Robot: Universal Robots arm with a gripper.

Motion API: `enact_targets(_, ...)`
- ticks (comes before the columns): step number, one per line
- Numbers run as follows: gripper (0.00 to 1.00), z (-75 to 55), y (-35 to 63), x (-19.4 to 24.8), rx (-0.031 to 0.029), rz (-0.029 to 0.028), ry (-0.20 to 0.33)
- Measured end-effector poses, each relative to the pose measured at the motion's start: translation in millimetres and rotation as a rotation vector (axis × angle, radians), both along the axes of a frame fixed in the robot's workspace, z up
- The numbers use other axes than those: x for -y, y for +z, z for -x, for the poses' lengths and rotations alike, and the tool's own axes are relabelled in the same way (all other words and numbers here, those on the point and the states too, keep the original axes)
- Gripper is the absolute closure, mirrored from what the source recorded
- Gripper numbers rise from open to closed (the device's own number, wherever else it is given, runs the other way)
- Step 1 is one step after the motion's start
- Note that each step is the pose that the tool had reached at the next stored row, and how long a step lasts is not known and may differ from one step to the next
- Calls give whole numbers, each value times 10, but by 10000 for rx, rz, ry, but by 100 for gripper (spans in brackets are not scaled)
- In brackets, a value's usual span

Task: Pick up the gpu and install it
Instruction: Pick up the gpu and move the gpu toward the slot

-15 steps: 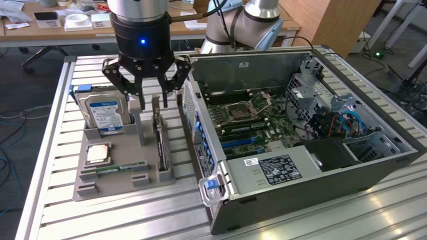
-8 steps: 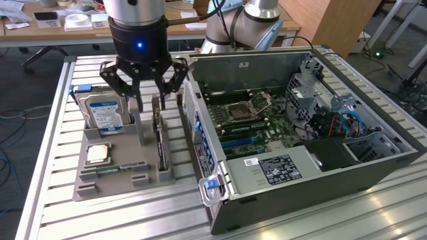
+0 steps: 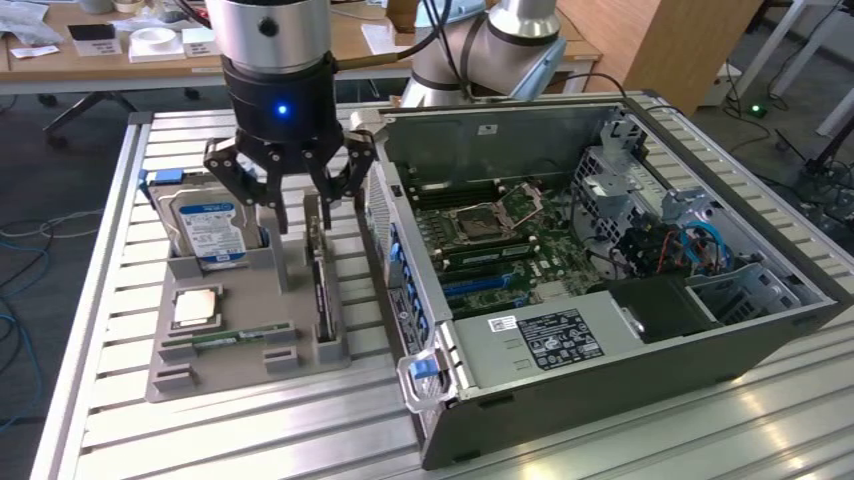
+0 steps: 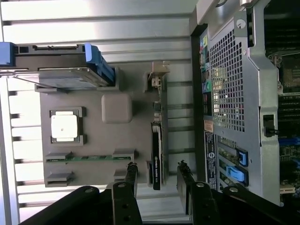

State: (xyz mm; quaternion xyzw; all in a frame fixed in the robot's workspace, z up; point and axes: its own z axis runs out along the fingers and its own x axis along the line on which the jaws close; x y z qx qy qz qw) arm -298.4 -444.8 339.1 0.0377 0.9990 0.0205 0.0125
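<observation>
Ext view: gripper [image 3: 300, 212] hangs over the grey holder tray [image 3: 234, 378] on the slatted table [image 3: 200, 440], at the ext view's left of the open PC case [image 3: 601, 345]. Jaws are spread wide w/ nothing held. The gpu [image 3: 320, 275] stands on edge in the tray slot nearest the case, seen as a narrow dark strip, and the fingertips are above its far end. Can't tell contact from here. Hard drive [image 3: 211, 225] stands upright at the tray's far corner. CPU [image 3: 196, 305] lies flat mid-tray, and the green memory stick [image 3: 227, 337] is in a slot just nearer the camera.

Wrist view: gripper [image 4: 158, 177] is open, one fingertip [image 4: 131, 174] above each side of the gpu [image 4: 156, 154], w/ a visible gap on both sides, so no grip. The gpu sits in its tray [image 4: 93, 138] slot, along the tray edge next to the case rear panel [image 4: 229, 93]. Hard drive [image 4: 61, 70], CPU [image 4: 64, 126] and memory stick [image 4: 89, 158] sit in their own tray spots, apart from the fingers. Table slats [image 4: 93, 23] lie beyond the tray.
</observation>
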Motion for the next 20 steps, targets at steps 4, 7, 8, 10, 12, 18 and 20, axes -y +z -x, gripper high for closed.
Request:
enact_targets(4,53,0,-29,0,-2,-9,-1)
enact_targets(7,53,0,-31,-1,1,-35,-1)
enact_targets(8,53,0,-31,0,1,-36,0)
enact_targets(10,53,0,-33,0,1,-36,0)
enact_targets(12,53,0,-50,0,2,-37,0)
enact_targets(18,53,0,-137,0,0,-35,0)
enact_targets(20,53,0,-166,0,1,-36,0)
